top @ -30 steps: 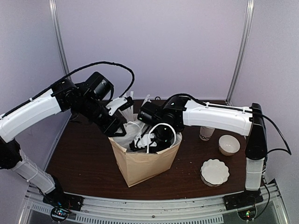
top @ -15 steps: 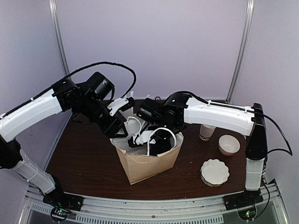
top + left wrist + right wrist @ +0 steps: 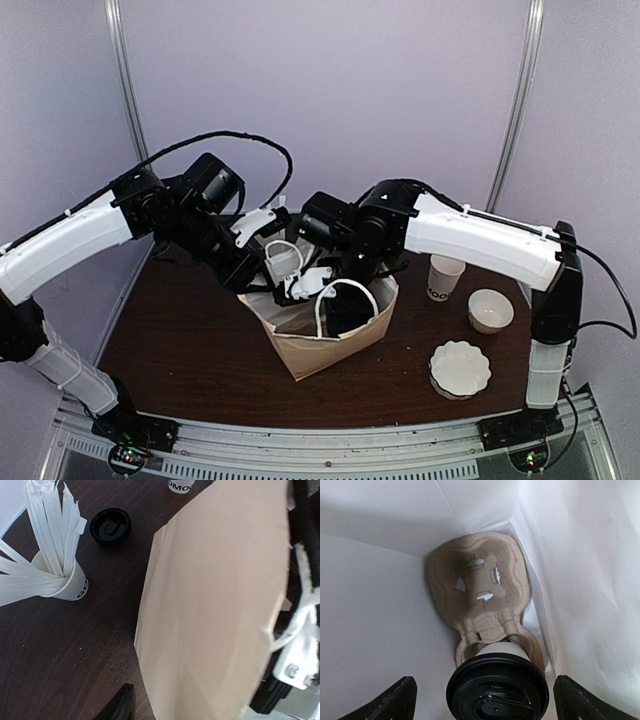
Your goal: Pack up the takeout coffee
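Note:
The takeout coffee (image 3: 497, 687), a white cup under a black lid, stands in one socket of a brown pulp carrier (image 3: 480, 580) at the bottom of the paper bag (image 3: 335, 350). My right gripper (image 3: 484, 690) hangs inside the bag just above the lid. It is open, and its fingertips (image 3: 395, 700) are well clear of the cup on both sides. My left gripper (image 3: 258, 278) is at the bag's left rim. One black finger (image 3: 120, 707) shows outside the bag wall (image 3: 215, 610), and the other is hidden behind it.
Behind the bag on the dark table stand a cup of white straws (image 3: 62, 582), a loose black lid (image 3: 110, 525) and a lettered cup (image 3: 181, 485). To the right are a lidless white cup (image 3: 445, 277), a small bowl (image 3: 490, 310) and stacked white plates (image 3: 460, 368).
My right arm has risen and drawn back a little above the bag's mouth. The bag has shifted slightly to the right. The left arm has hardly moved.

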Controlling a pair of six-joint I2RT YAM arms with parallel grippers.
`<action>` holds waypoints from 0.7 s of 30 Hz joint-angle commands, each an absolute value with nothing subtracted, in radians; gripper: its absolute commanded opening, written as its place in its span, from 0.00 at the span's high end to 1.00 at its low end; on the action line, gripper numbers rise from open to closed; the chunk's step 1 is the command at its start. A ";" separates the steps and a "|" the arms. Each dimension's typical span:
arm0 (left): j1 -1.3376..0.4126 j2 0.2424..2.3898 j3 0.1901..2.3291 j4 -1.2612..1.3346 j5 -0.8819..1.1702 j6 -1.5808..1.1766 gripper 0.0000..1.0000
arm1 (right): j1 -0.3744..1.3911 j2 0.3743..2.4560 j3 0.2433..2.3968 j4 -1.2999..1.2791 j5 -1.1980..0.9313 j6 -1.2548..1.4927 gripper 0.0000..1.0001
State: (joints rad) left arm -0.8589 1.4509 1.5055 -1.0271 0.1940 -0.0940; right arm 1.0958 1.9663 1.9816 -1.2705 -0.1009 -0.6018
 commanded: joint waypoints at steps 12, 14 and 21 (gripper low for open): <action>-0.856 1.451 1.572 -0.980 0.344 -0.100 0.87 | 1.144 1.843 1.943 -1.322 -0.251 -0.698 0.01; -0.856 1.460 1.579 -0.988 0.365 -0.098 0.88 | 1.169 1.834 1.956 -1.319 -0.240 -0.718 0.00; -0.856 1.459 1.583 -1.002 0.357 -0.107 0.97 | 1.187 1.870 2.100 -1.337 -0.174 -0.735 0.01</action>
